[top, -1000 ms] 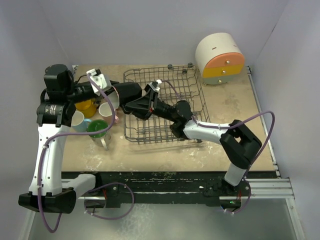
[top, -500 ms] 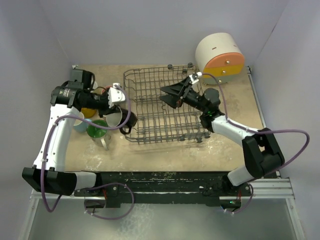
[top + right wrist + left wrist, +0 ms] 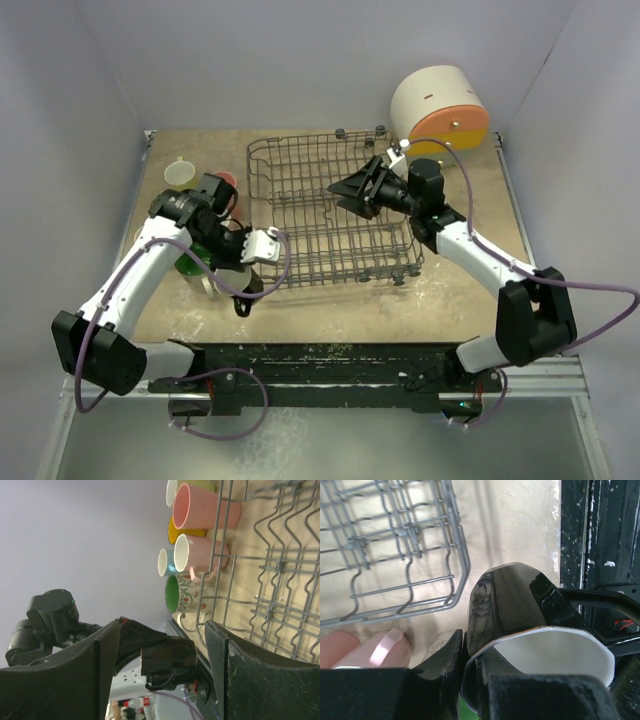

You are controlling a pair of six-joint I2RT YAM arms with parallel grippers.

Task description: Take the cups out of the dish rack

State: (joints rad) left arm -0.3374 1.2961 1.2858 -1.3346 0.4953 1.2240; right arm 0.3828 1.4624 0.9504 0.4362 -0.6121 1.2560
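Dish rack (image 3: 330, 278) appears empty, right gripper (image 3: 347, 195) over its far right with jaws wide and empty, while the left gripper (image 3: 250, 268), jaws pinching the black cup's (image 3: 510, 600) rim, holds it above the surface (image 3: 450, 300) just outside the rack's near-left corner.

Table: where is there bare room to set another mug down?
Bare tabletop runs between the near side of the dish rack and the table edge; another patch lies right of the rack, in front of the round white drawer container. Left of the rack is crowded with cups.
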